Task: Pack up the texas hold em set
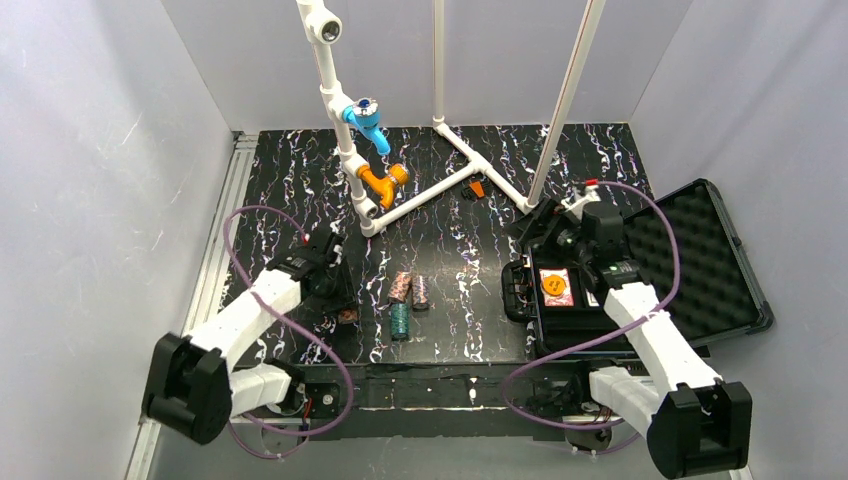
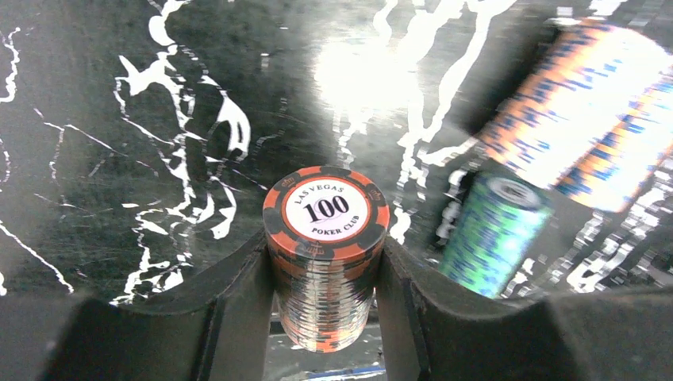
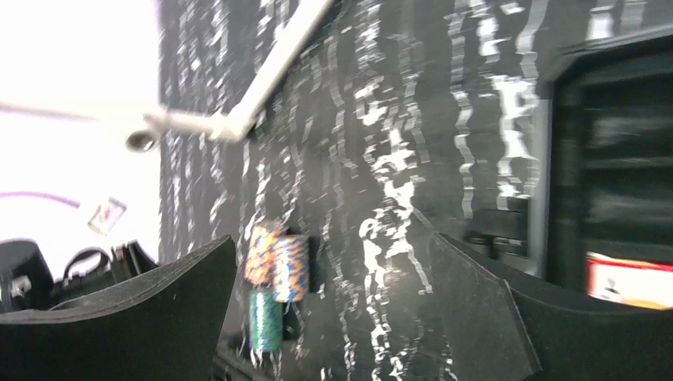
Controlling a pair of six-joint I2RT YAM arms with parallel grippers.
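1. Top chip (image 2: 326, 209) of the reddish-brown chip stack (image 2: 324, 305): "LAS VEGAS" arched on top, "100" in the centre, "POKER CLUB" below
2. Card deck (image 1: 556, 287): orange label, print too small to read

Black tabletop (image 1: 470, 255), white marbled veining. Reddish-brown chip stack (image 2: 325, 262), dark edge bars (white face label, black "100"). Teal chip stack (image 2: 492, 234). Black case (image 1: 700, 255). White pipe frame (image 1: 438, 60); blue fitting (image 1: 368, 122), orange fitting (image 1: 383, 182).
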